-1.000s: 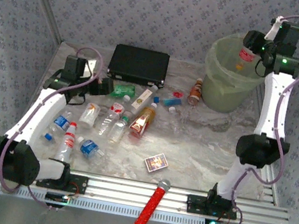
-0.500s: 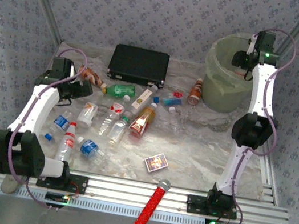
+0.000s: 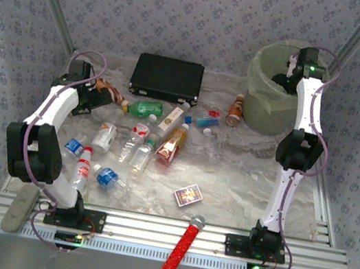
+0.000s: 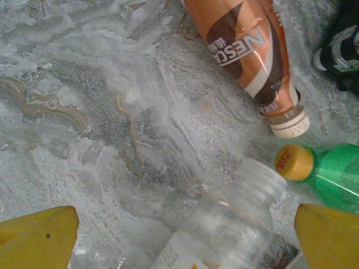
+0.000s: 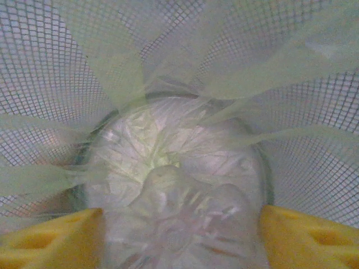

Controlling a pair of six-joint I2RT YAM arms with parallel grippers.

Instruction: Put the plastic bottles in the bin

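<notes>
Since the earlier frame the right arm has dropped its wrist from above the bin (image 3: 261,110) down inside the rim, and the left arm has swung toward the upper left, its elbow now folded at the left edge. The right claw (image 3: 290,76) sits in the bin at upper right. In the wrist view its yellow fingers (image 5: 53,238) are spread and released at the bottom corners, with a clear bottle (image 5: 185,224) between them over the bag lining. The right arm stands almost straight up the frame. The left claw (image 3: 93,95) is wide open and grasps nothing. It hovers over a clear bottle (image 4: 224,224) whose neck points to the upper right. A brown Nescafé bottle (image 4: 247,50) runs from top to lower right, cap lowest, and a green bottle (image 4: 336,176) points its yellow cap left. Most bottles (image 3: 138,144) lie scattered left of centre, below the black case (image 3: 167,78). One orange-brown bottle (image 3: 236,110) lies just beside the bin. Bare worktop (image 3: 241,180) opens at centre right.
</notes>
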